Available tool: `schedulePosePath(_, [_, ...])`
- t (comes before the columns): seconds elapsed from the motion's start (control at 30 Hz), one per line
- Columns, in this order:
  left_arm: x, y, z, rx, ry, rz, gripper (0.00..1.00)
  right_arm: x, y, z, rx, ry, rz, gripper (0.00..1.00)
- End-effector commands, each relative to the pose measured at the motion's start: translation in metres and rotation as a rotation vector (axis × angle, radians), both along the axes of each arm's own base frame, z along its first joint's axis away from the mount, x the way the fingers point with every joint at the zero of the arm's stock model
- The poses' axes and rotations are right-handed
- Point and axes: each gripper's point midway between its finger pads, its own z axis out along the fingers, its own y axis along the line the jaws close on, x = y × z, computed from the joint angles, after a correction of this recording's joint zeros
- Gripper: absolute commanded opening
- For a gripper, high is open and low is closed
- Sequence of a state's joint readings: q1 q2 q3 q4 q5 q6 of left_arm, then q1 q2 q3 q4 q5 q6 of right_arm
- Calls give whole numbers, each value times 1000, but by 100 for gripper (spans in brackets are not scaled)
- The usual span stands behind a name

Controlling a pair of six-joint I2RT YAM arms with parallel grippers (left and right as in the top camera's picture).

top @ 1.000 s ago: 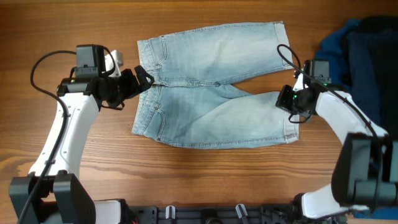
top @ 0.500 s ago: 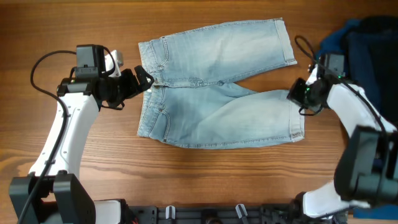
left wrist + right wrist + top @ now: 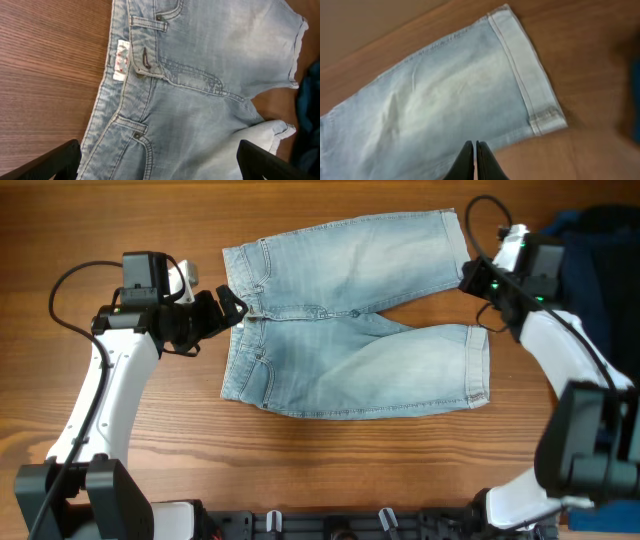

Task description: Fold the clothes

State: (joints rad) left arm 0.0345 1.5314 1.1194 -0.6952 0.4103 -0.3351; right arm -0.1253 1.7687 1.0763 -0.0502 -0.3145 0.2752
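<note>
Right end effector [image 3: 472, 278] moved from lower leg hem up to upper leg hem; fingers pressed together, nothing held. Denim shorts [image 3: 350, 315] flat on tabletop [image 3: 320, 480], legs pointing right, dragged slightly right. Left arm unmoved; left end effector [image 3: 232, 307] spread wide at waistband.

- wood-grain table [image 3: 330, 470], brown, grain running left to right
- shorts [image 3: 350, 330] lie flat mid-table: waistband to the left, both legs to the right, the two cuffs apart
- navy clothes [image 3: 585, 260] heaped at the right edge, just clear of the shorts
</note>
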Motion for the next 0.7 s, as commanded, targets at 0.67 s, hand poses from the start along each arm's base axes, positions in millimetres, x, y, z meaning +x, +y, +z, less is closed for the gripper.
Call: schedulePosePath(0.67, [2, -2, 6, -8, -17, -10, 100, -31, -1, -108, -179, 307, 8, 4])
